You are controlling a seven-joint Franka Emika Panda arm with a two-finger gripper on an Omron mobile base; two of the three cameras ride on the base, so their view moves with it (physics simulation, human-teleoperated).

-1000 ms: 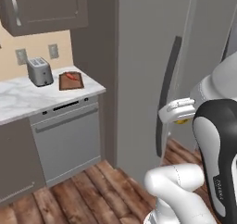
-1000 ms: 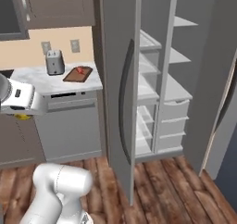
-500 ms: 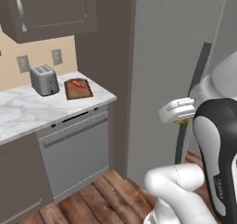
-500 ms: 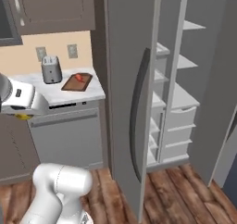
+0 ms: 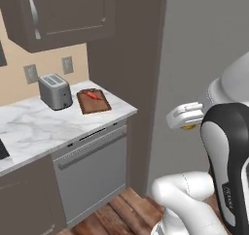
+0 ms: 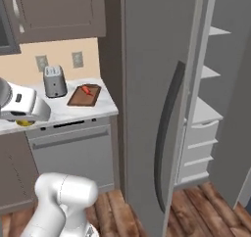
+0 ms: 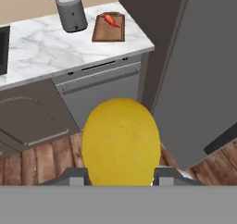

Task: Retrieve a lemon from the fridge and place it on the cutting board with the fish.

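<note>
You've got the lemon point(image 7: 121, 142) pinched between the half-closed fingers of the gripper point(image 7: 121, 176), well away from the cutting board point(image 7: 109, 28). It's smooth, plain yellow, egg-shaped, long axis running along the fingers. The fish point(image 7: 109, 20) lies on the board, beside the toaster point(image 7: 70, 3).

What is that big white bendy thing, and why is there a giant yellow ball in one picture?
The white thing is a robot arm on a base that drives around a pretend kitchen. Two pictures come from cameras on the base, behind the arm, one on each side. The third comes from a camera on its hand, so the lemon looks huge: it sits right between the fingers, which hold it. On the counter stand a toaster and a cutting board with a little red fish. The tall grey fridge has a door open.
</note>
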